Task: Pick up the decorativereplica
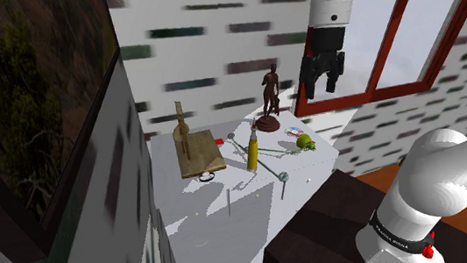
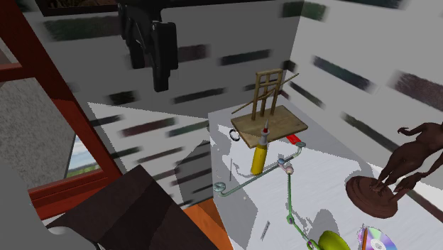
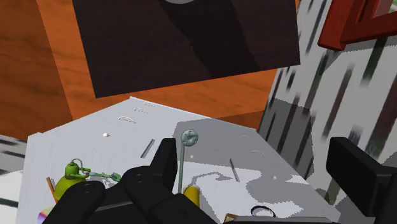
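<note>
Two fingers of the pincer [image 1: 322, 84] are standing apart, gripping nothing, hovering above the tabletop [image 1: 206, 234]. The brown statue [image 1: 270, 96] is standing upright there, lower than the pincer, off to its side.

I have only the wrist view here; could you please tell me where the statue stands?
Observer: The statue stands upright at the far edge of the table in the shoulder view, close to the wall.
Operator: Thank you. Where is the hand relative to it?
Observer: The hand hangs high in the air, at the shoulder view's right of the statue and apart from it.
Operator: Is anything close to its base?
Observer: A disc lies flat beside the base in the second exterior view, just clear of it.
</note>
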Available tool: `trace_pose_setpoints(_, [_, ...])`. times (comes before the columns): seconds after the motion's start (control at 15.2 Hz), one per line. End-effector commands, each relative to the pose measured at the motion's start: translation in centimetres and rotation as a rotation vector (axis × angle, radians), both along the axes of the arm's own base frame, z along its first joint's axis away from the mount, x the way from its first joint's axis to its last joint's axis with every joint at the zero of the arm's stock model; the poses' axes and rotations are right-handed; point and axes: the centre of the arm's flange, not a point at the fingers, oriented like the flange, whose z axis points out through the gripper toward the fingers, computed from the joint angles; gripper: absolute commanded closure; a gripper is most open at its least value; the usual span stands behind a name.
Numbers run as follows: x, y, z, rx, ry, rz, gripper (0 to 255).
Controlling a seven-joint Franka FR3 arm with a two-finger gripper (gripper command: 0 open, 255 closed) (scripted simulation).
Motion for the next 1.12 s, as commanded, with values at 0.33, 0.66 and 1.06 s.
trace_pose_setpoints(0.33, [4.6, -1.8, -4.1, 0.005, -0.017, 0.004, 0])
trace_pose_setpoints(0.66, [9.3, -3.5, -8.1, 0.010, -0.035, 0.008, 0])
trace_pose_setpoints(1.06, [15.1, -5.5, -12.8, 0.016, -0.055, 0.013, 0])
